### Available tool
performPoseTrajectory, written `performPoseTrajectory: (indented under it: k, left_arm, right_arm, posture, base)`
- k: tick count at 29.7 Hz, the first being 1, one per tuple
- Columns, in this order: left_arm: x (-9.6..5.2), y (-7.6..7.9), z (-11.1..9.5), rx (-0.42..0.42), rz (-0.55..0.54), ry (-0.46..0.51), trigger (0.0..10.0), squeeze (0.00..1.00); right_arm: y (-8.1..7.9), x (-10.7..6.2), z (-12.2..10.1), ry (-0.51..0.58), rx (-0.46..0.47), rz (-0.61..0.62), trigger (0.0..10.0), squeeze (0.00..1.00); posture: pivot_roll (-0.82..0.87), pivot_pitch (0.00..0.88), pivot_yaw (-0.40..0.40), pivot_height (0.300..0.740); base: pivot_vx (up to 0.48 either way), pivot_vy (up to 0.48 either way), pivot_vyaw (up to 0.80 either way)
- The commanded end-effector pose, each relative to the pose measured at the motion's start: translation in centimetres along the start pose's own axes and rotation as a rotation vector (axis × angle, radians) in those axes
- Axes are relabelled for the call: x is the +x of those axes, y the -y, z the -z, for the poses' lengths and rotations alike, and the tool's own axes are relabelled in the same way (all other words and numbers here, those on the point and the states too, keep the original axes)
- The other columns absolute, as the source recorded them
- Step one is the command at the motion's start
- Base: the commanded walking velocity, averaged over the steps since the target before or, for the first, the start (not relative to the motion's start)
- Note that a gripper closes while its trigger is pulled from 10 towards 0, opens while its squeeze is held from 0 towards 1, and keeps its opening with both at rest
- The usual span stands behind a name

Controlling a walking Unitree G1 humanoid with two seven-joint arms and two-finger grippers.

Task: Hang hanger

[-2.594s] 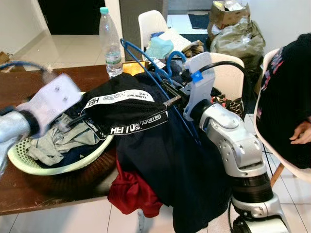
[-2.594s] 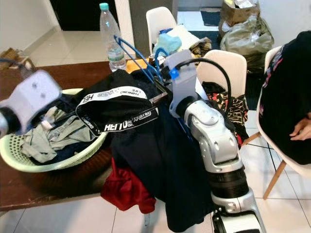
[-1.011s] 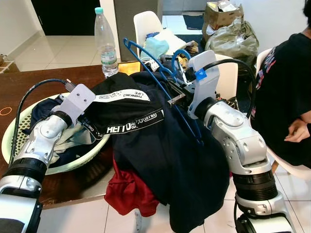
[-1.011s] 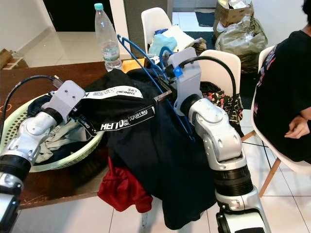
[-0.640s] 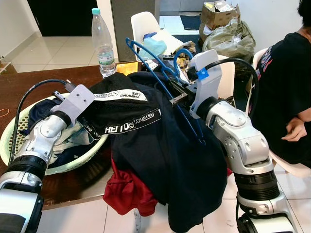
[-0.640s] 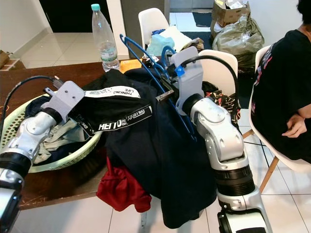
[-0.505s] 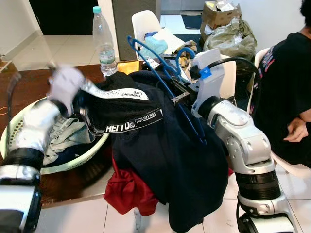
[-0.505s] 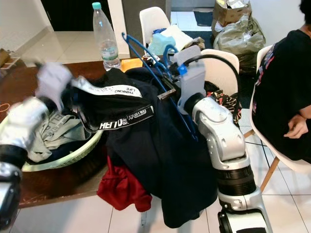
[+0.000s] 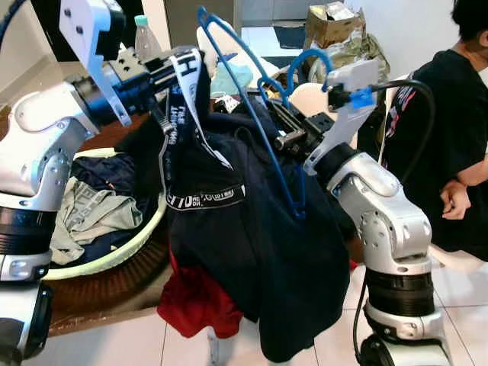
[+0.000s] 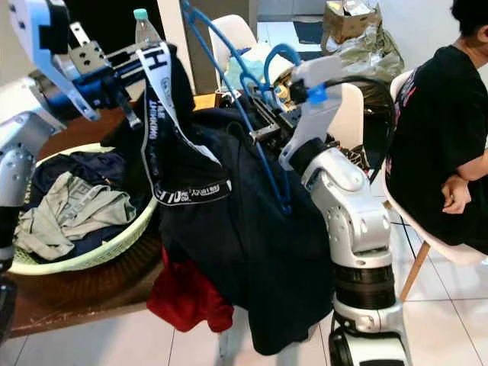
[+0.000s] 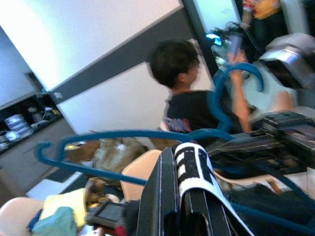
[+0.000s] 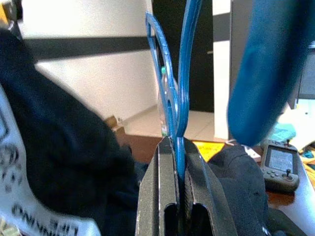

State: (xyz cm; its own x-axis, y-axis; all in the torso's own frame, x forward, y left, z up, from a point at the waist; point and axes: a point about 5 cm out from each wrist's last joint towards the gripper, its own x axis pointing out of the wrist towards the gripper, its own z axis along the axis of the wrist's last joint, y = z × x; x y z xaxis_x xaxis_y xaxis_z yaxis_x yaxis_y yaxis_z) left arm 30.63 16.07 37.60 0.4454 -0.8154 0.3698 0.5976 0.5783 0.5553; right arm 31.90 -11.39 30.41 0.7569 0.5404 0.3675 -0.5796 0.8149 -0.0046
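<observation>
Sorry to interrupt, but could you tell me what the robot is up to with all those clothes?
The robot is getting a dark garment onto a blue hanger. Its right gripper is shut on the hanger's thin frame, while the left gripper holds the garment's white lettered band up high. The rest drapes over the table edge beside a green laundry basket. A person in black sits to the right.

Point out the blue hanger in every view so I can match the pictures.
Left eye view: blue hanger up at centre, over the dark garment.
Right eye view: at centre top.
Left wrist view: across the middle.
Right wrist view: clamped upright between the right gripper's fingers.
Shared landmark: the garment's white lettered band.
</observation>
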Motion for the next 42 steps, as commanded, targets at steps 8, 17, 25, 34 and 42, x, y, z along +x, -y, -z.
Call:
performPoseTrajectory:
  k: [8, 17, 25, 34, 42]
  left_arm:
    - [1.4, 2.9, -1.1, -0.066, 0.153, 0.028, 10.0, 0.00]
    - [2.5, 5.7, 1.7, -0.145, 0.195, -0.039, 10.0, 0.00]
    - [2.7, 8.5, 5.1, -0.234, 0.203, -0.141, 10.0, 0.00]
    - [0.3, 10.0, 13.3, -0.301, 0.024, -0.419, 10.0, 0.00]
    - [-8.2, 13.0, 20.9, -0.407, -0.259, -0.771, 10.0, 0.00]
  right_arm:
    - [0.2, -0.5, -1.9, 0.134, 0.049, -0.011, 10.0, 0.00]
    - [1.1, -0.8, -1.7, 0.128, 0.030, 0.034, 10.0, 0.00]
    - [4.1, -2.7, 1.3, -0.051, -0.066, 0.207, 10.0, 0.00]
    - [8.4, -8.8, 9.0, -0.401, -0.136, 0.490, 10.0, 0.00]
    - [6.0, -14.9, 14.4, -0.574, -0.030, 0.528, 10.0, 0.00]
  posture:
    - [0.11, 0.078, 0.037, 0.740]
    - [0.11, 0.082, 0.041, 0.740]
    - [0.09, 0.094, 0.038, 0.740]
    - [0.05, 0.108, 0.035, 0.740]
    - [0.01, 0.129, 0.024, 0.740]
  base:
    - [-0.463, 0.000, 0.00]
    - [-0.466, 0.000, 0.00]
    - [-0.462, 0.000, 0.00]
    - [-0.200, 0.000, -0.50]
    - [0.000, 0.000, -0.80]
